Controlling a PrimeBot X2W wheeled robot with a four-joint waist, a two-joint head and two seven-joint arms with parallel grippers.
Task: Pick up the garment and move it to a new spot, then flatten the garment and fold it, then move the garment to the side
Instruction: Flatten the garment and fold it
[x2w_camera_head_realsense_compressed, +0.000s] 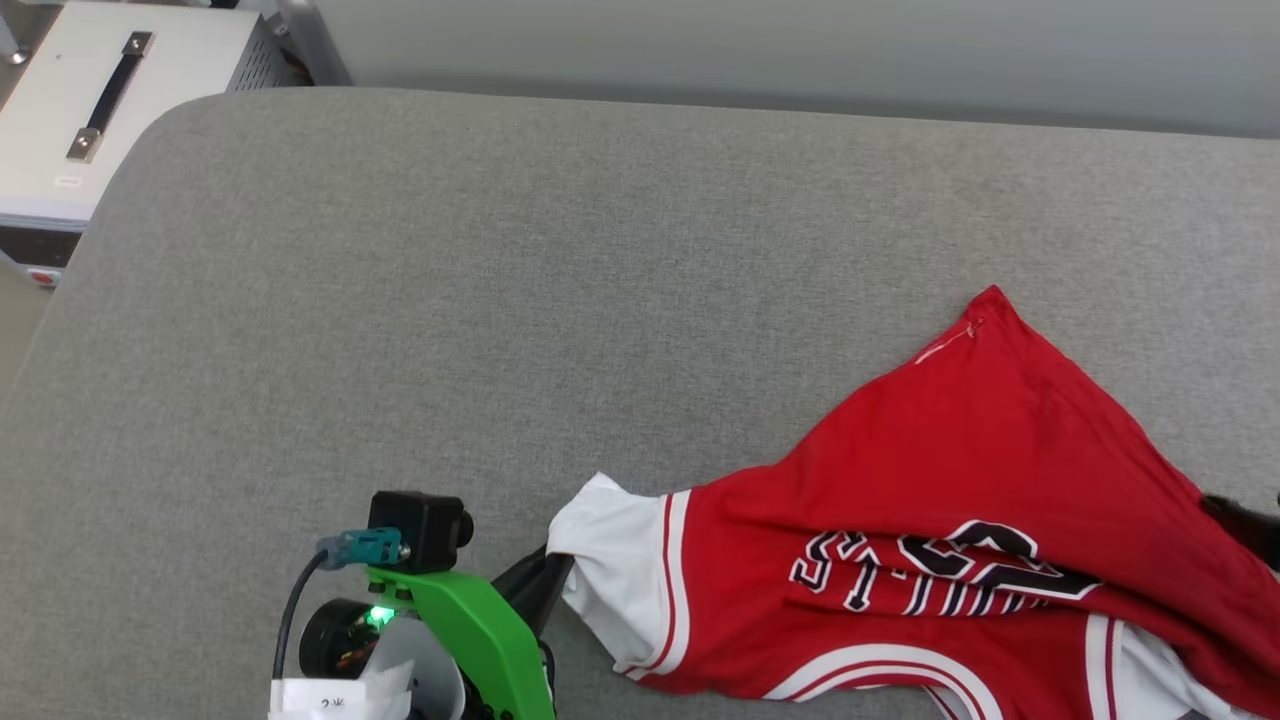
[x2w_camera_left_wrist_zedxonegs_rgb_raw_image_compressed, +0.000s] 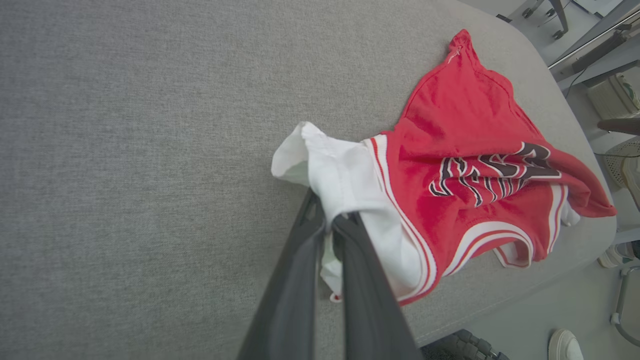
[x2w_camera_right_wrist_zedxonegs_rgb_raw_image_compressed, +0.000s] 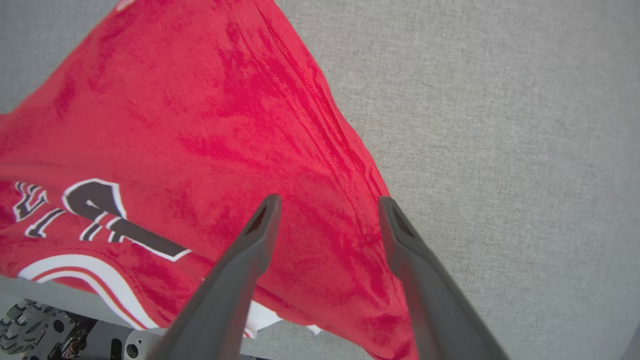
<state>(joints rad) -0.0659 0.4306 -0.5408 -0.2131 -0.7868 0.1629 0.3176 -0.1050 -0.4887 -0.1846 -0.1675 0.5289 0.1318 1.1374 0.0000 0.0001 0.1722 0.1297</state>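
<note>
Left pincer (x2w_camera_left_wrist_zedxonegs_rgb_raw_image_compressed: 330, 222): being clamped shut on the sleeve (x2w_camera_left_wrist_zedxonegs_rgb_raw_image_compressed: 345, 175), at 9 o'clock of the shirt (x2w_camera_head_realsense_compressed: 900, 480).
Right pincer (x2w_camera_right_wrist_zedxonegs_rgb_raw_image_compressed: 327, 205): being held wide open, empty, over its 3 o'clock end.
Long axis: running 9-to-3 across the worktop (x2w_camera_head_realsense_compressed: 500, 250).

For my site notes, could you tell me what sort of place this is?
Probably a robotics lab or workshop: a grey fabric-covered worktable, a white equipment case beside it, and metal frames on the floor.
</note>
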